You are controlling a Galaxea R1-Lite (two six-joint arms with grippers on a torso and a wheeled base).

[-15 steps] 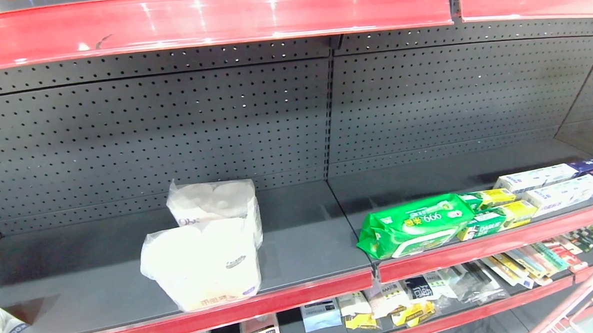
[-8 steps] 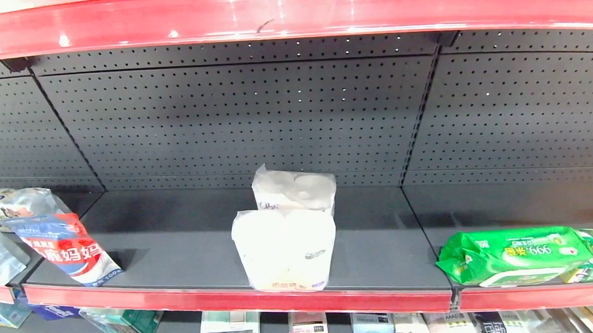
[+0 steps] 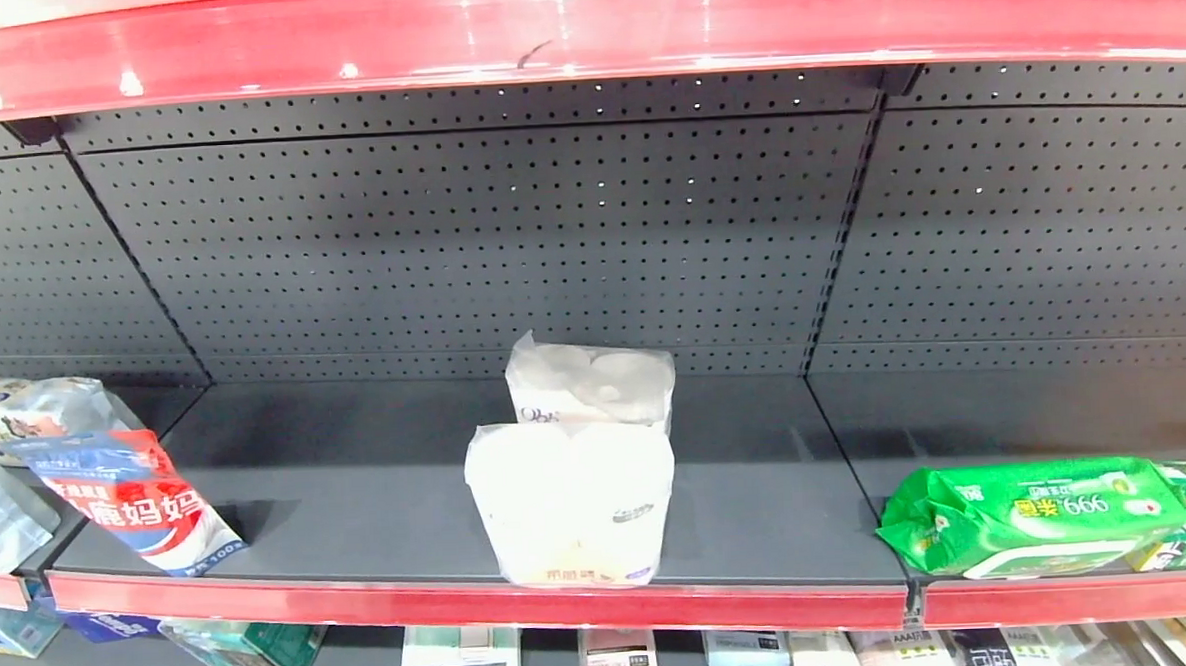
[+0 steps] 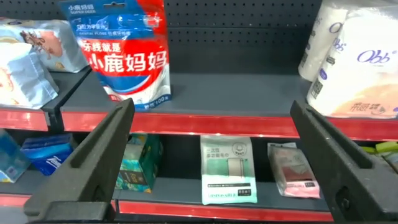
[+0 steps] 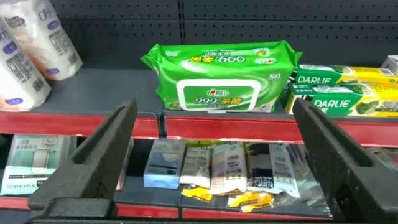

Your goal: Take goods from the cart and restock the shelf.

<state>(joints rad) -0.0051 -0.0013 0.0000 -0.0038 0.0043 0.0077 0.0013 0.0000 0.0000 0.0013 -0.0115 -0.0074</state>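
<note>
Two white toilet-paper packs stand mid-shelf, one (image 3: 570,504) at the front edge and one (image 3: 590,383) right behind it, on the dark shelf board (image 3: 358,463). My left gripper (image 4: 211,115) is open and holds nothing. It faces the shelf front between a red-and-blue bag (image 4: 121,50) and the toilet-paper packs (image 4: 354,62). My right gripper (image 5: 216,109) is also open with nothing in it, in front of a green wipes pack (image 5: 217,78).
The red-and-blue bag (image 3: 135,498) leans at the shelf's left, beside silver bags (image 3: 6,414). The green wipes pack (image 3: 1031,514) and green-yellow boxes (image 5: 336,93) lie at the right. Bare board lies on both sides of the paper packs. A lower shelf (image 4: 227,168) holds small packets.
The head camera swung left between one second and half a second ago, so the whole picture shifted right. Since then it is almost still. The goods themselves have not moved.
</note>
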